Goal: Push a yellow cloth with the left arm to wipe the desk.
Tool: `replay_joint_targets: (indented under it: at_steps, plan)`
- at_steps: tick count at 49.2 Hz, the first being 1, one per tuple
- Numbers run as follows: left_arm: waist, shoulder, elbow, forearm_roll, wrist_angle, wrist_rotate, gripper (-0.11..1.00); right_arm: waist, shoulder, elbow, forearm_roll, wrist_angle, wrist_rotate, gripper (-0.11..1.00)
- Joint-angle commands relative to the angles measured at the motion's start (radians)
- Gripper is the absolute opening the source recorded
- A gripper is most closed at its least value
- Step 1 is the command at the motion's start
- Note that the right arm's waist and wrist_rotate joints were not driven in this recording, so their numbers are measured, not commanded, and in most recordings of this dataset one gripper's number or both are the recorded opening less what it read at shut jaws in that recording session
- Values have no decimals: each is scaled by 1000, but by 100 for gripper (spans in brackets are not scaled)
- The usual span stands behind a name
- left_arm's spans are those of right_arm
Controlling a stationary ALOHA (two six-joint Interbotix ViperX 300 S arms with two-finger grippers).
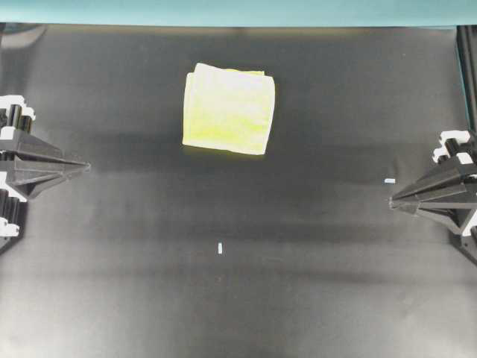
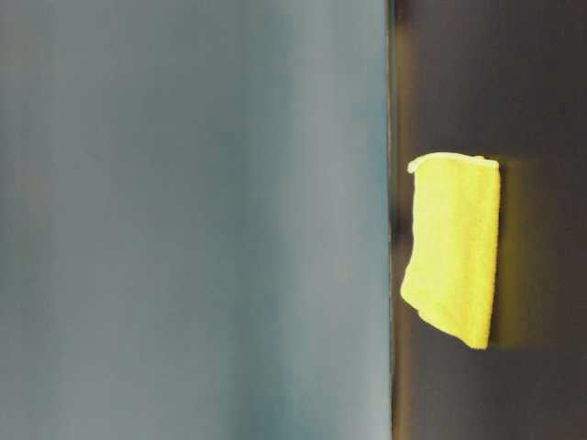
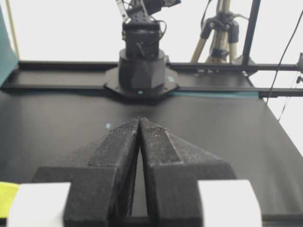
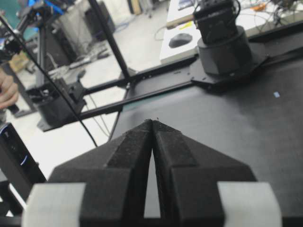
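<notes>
The yellow cloth point(image 1: 228, 109) lies folded flat on the black desk point(image 1: 238, 283), at the upper middle of the overhead view. It also shows in the table-level view point(image 2: 454, 246) and as a yellow corner at the lower left of the left wrist view point(image 3: 6, 198). My left gripper point(image 1: 87, 166) sits at the left edge, shut and empty, well to the left of and below the cloth. My right gripper point(image 1: 392, 201) sits at the right edge, shut and empty. The tips meet in the left wrist view point(image 3: 140, 118) and in the right wrist view point(image 4: 152, 121).
Small white tape marks lie on the desk at the lower middle point(image 1: 221, 248) and near the right gripper point(image 1: 389, 181). A teal backdrop point(image 1: 238, 11) borders the far edge. The opposite arm's base point(image 3: 142, 71) stands across the desk.
</notes>
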Motion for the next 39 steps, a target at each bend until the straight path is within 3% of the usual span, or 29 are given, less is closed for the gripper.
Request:
replay_joint_targets:
  at_steps: [1,15,32,39]
  plan:
    - [0,17,-17,41,-3,5,6,0,6,-20,0,-5,0,3]
    - [51,126,-23,43,-9,6,0,2,-6,-21,0,58,0,1]
    - [184,321,-63,43,-32,3,1,2,-21,-23,2,137,0,1]
    - [209,411,-95,43,-100,3,13,2,-18,-23,0,150,0,1]
